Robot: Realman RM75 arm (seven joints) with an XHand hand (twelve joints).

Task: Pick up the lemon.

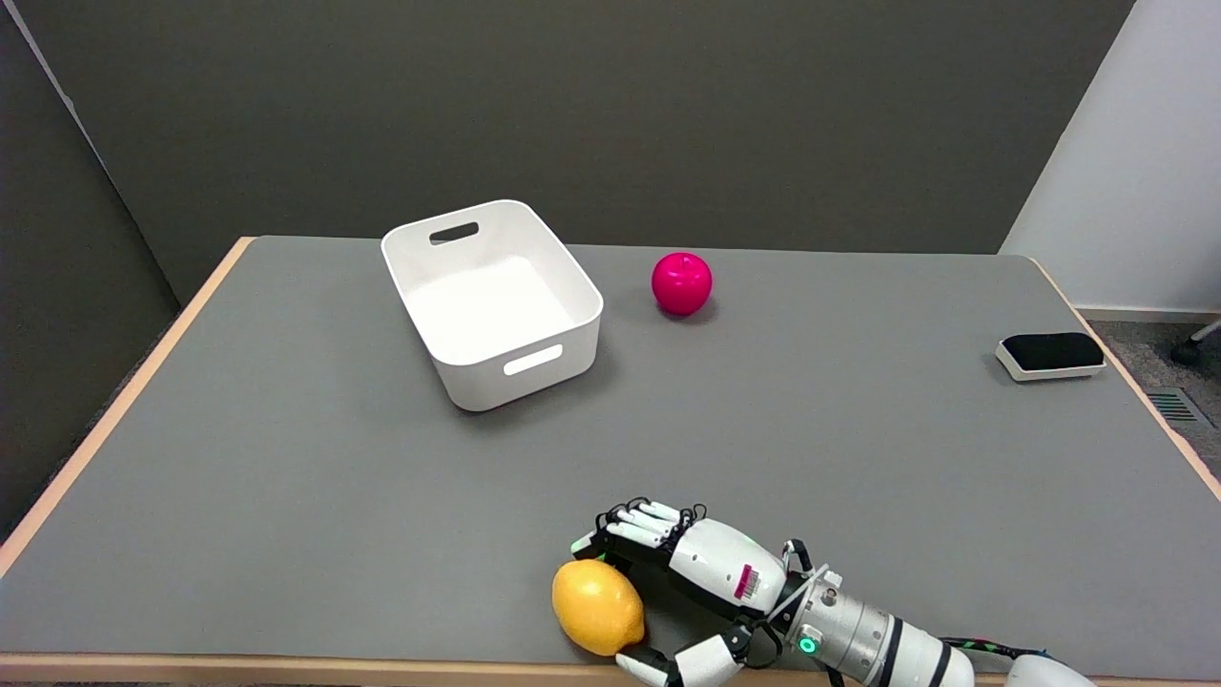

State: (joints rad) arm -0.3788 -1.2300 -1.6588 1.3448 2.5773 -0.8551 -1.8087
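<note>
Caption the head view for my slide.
Right hand closing around the lemon near the table's front edge.

A robotics test room in an office-style building: a grey surface (858, 420) with a pale wood edge stands against plain dark grey partition walls (572, 105), with a white wall (1135, 162) at the right and grey carpet (1159, 358) beyond. A floor vent (1178, 407) and the foot of a chair or stand (1197, 348) show at the far right. The few staged props, a white bin (496, 301), a magenta toy apple (682, 283), a black-topped pad (1051, 355) and a lemon (597, 607), plus a white robot arm (878, 644) with its hand (682, 572), mark a lab setup.
</note>
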